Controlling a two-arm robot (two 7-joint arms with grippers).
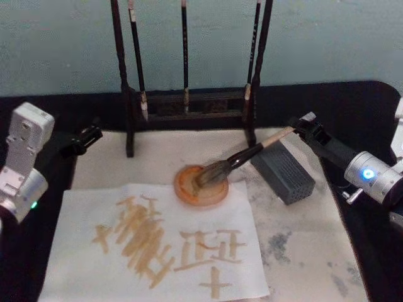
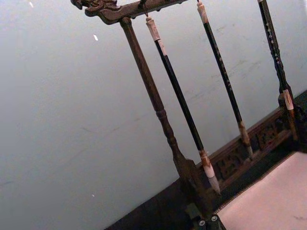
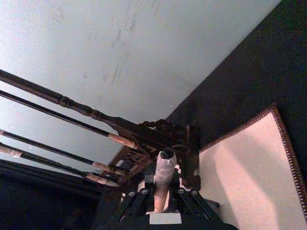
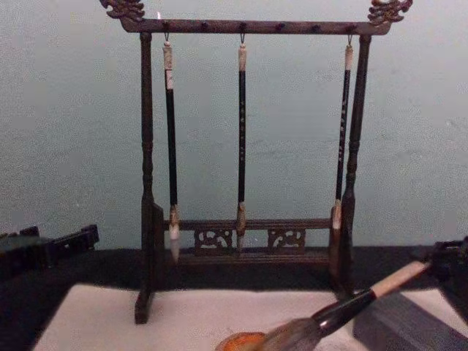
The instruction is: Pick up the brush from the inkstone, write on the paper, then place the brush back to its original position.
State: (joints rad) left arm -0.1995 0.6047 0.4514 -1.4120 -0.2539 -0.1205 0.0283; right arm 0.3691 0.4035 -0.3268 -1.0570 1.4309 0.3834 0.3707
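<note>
The left gripper (image 1: pixel 82 139) hangs idle at 9 o'clock, while at the 12 o'clock edge of the flat, stroke-marked paper (image 1: pixel 82 214) the brush (image 1: pixel 242 157) rests its bushy bristles in the round orange inkstone (image 1: pixel 217 196), its pale handle slanting toward 2 o'clock and clamped tight in the right gripper (image 1: pixel 301 128).

I see the brush (image 4: pixel 344 303), its pale end in my right pincer (image 4: pixel 446 265), slanting down to the inkstone (image 4: pixel 235 341), a grey block (image 4: pixel 409 322) alongside, and three thin brushes (image 4: pixel 241 131) hanging on the rack (image 4: pixel 146 183) behind.
</note>
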